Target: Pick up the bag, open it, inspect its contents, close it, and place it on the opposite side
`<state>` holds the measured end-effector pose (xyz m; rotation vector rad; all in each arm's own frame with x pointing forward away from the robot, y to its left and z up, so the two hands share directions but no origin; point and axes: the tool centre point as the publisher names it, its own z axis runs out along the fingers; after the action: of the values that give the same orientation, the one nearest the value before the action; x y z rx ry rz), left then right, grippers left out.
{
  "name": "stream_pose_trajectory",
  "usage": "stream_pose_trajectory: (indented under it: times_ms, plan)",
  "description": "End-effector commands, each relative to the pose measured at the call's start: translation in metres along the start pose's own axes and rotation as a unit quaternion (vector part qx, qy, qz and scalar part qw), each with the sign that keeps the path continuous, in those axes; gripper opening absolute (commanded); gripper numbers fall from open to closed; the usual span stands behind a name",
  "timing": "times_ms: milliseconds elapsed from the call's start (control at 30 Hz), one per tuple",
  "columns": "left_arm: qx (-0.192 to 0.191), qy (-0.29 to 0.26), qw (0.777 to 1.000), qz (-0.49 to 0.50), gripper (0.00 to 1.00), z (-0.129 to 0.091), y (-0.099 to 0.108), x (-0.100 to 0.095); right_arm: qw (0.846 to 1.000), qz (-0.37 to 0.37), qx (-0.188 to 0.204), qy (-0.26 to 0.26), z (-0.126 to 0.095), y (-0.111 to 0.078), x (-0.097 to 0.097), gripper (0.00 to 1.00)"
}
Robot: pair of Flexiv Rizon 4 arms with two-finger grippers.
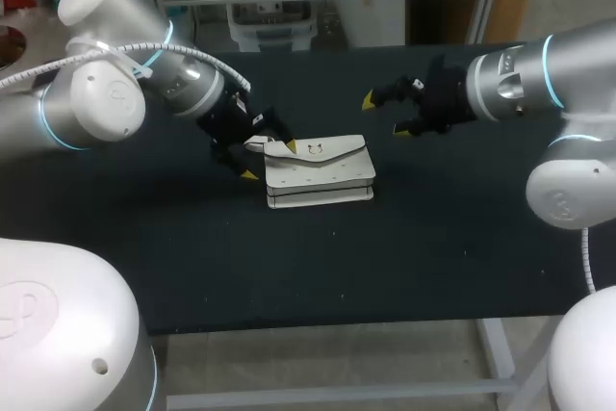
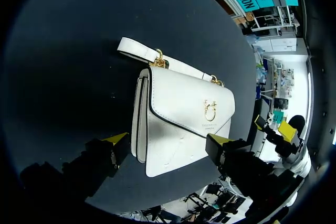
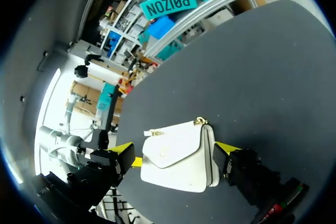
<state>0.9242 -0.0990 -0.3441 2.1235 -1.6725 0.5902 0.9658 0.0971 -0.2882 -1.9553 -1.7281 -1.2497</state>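
Entering from the left, the left arm [image 1: 183, 79] positions the left jaws at the left end of the bag [image 1: 322, 172]. Left jaws state: released, with the yellow tips spread wide, one on either side of that end. Contact with the bag cannot be confirmed. The bag lies flat at mid-tabletop [image 1: 404, 257], its flap closed over a gold clasp [image 2: 210, 111]. Its strap [image 2: 137, 50] rests on the tabletop beside it. Right of the bag and slightly farther, the right arm [image 1: 510, 84] holds the right jaws clear of it. Right jaws state: released, grasping nothing.
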Motion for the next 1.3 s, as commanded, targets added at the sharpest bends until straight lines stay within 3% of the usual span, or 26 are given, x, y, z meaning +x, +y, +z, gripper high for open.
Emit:
stream_pose_trajectory:
  times_ms: [33,933,1133,1300]
  plan:
    - [0.005,-0.007,1.000,-0.001,1.00,0.000,0.002,0.003,0.866,-0.005,0.501,0.001,-0.003,0.002,0.000,1.00]
    - [0.004,-0.004,1.000,-0.014,1.00,0.002,0.004,-0.002,0.845,-0.021,0.535,-0.014,-0.005,-0.005,0.005,1.00]
    - [0.006,-0.002,1.000,-0.015,1.00,0.004,0.004,0.000,0.843,-0.016,0.535,0.061,0.001,0.002,0.007,1.00]
    - [0.007,-0.003,1.000,-0.008,1.00,0.004,0.004,0.003,0.843,0.009,0.533,0.067,0.004,0.008,0.003,1.00]
